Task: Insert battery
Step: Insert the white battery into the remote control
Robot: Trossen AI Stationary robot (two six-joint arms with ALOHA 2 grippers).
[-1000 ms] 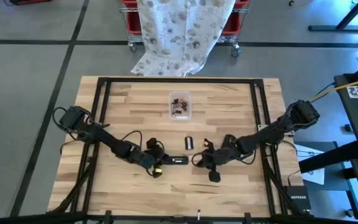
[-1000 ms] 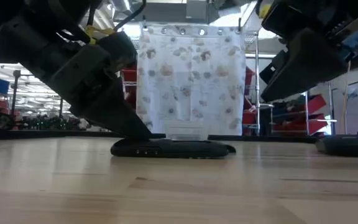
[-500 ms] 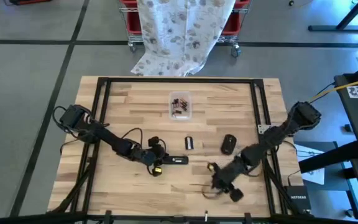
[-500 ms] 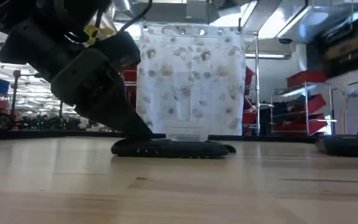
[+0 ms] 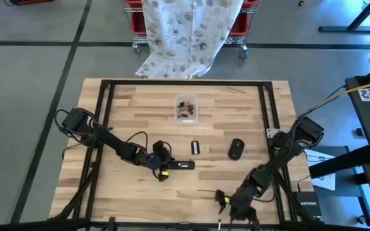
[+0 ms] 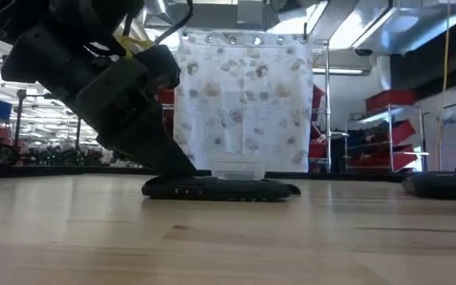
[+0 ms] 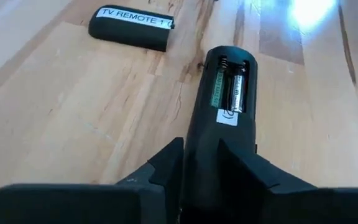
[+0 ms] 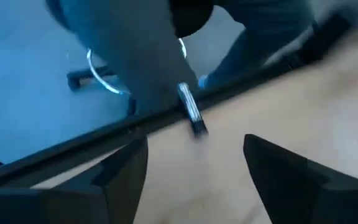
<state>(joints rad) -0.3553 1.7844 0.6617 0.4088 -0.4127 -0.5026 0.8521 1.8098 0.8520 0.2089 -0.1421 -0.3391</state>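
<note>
The long black plastic remote control (image 7: 219,124), battery compartment open, is gripped at its end by the left gripper (image 5: 162,171) near the table's (image 5: 133,109) middle. The right gripper (image 8: 194,165) is held open at the front edge.

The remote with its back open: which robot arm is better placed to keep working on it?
Probably the left. The left gripper is shut on the remote mid-table, while the right gripper, fingers open, is off at the table's near edge.
</note>
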